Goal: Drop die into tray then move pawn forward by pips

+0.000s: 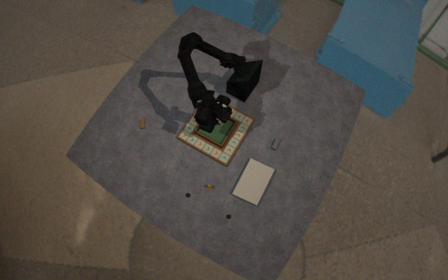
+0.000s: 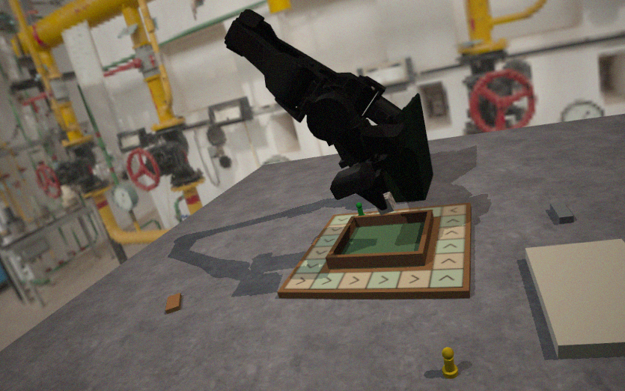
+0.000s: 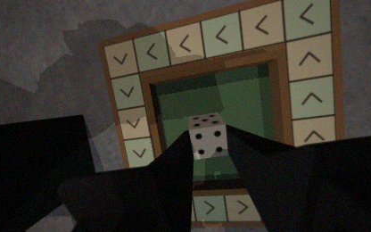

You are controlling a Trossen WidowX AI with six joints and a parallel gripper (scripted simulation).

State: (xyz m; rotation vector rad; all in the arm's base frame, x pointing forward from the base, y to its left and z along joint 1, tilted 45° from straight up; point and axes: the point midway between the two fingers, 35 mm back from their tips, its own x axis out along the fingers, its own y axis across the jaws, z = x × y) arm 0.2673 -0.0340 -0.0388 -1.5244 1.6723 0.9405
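My gripper [image 2: 386, 203] [image 3: 206, 132] is shut on the white die [image 2: 389, 199] [image 3: 208, 142] and holds it up in the air. In the wrist view the die shows in front of the tray's green floor; one face with four pips and one with five are seen. The brown-walled dice tray [image 2: 377, 261] [image 3: 283, 98] is in the middle of the board [image 1: 207, 147] [image 2: 384, 279] [image 3: 311, 95]. The green pawn [image 2: 360, 209] stands upright on the board's back row in the exterior view, left of the fingers. The arm hides it in the top view.
A yellow pawn [image 1: 208, 186] [image 2: 448, 363] stands off the board. A cream slab [image 1: 253, 181] [image 2: 591, 291], a dark grey block [image 1: 276, 144] [image 2: 561, 213] and an orange block [image 1: 142, 124] [image 2: 173, 303] lie around the board. Two black discs [image 1: 188, 194] [image 1: 228, 216] also show.
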